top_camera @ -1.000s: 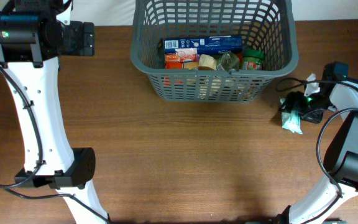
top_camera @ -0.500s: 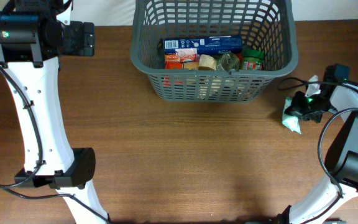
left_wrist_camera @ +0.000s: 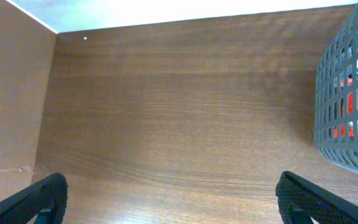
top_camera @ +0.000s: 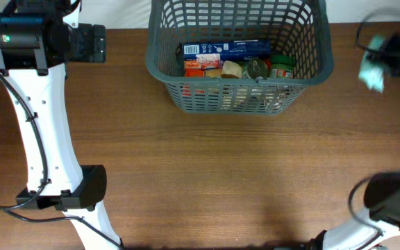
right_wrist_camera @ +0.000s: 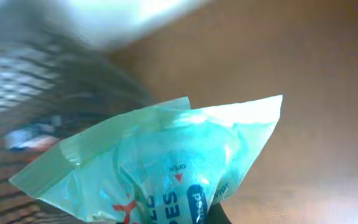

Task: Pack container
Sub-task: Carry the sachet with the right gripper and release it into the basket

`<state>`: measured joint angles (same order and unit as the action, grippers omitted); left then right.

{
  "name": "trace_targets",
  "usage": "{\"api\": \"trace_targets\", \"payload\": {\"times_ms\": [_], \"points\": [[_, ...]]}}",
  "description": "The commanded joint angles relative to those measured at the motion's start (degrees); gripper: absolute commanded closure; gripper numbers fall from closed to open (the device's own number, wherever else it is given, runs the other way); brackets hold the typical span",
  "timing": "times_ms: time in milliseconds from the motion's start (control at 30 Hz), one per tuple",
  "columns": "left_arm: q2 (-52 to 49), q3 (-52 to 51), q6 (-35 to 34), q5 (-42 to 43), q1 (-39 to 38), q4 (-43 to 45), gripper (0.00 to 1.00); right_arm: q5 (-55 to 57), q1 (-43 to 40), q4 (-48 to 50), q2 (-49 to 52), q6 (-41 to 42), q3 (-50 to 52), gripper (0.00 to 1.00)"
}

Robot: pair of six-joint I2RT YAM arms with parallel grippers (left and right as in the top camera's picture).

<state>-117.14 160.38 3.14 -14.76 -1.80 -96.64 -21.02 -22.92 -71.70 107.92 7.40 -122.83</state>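
Basket (top_camera: 186, 97) dark grey, slotted lattice; pouch (right_wrist_camera: 160, 155) mint green, red-blue print; table (top_camera: 221, 173) brown woodgrain.

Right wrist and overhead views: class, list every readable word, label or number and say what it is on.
"open": small, upside down, on the pale green packet.
"PES": part of a larger word on the same packet, the rest unclear.
Blue box in the container: print too small to read.

One basket (top_camera: 186, 98), one green pouch (right_wrist_camera: 160, 155), perhaps five groceries (top_camera: 224, 48) inside (partly hidden).
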Motion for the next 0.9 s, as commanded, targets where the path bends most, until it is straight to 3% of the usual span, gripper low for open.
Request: {"api": "trace_targets", "payload": {"times_ms": [0, 133, 200, 333, 867], "points": [[0.15, 0.0, -0.98, 0.44, 0.11, -0.02, 0.01, -2.8, 8.26, -2.14, -5.53, -2.6, -11.82, 0.96], [0.15, 0.02, -0.98, 0.44, 0.11, -0.02, 0.01, -2.75, 18.14, -1.27, -5.99, -11.04, -16.09, 0.96], [0.15, 0.02, -0.98, 0.44, 0.11, -0.02, 0.01, -2.32, 24.85, 0.15, -5.31, -19.39, -15.74, 0.96], [0.15, 0.02, -0.98, 0.44, 0.11, -0.02, 0.01, -2.32, 31.52, 2.1, -2.08, -26.84, -14.91, 0.96], [0.13, 0.02, -0.98, 0.44, 0.11, -0.02, 0.01, -3.21, 40.46, 1.6, 21.09, -28.2, -14.36, 0.96]]}}
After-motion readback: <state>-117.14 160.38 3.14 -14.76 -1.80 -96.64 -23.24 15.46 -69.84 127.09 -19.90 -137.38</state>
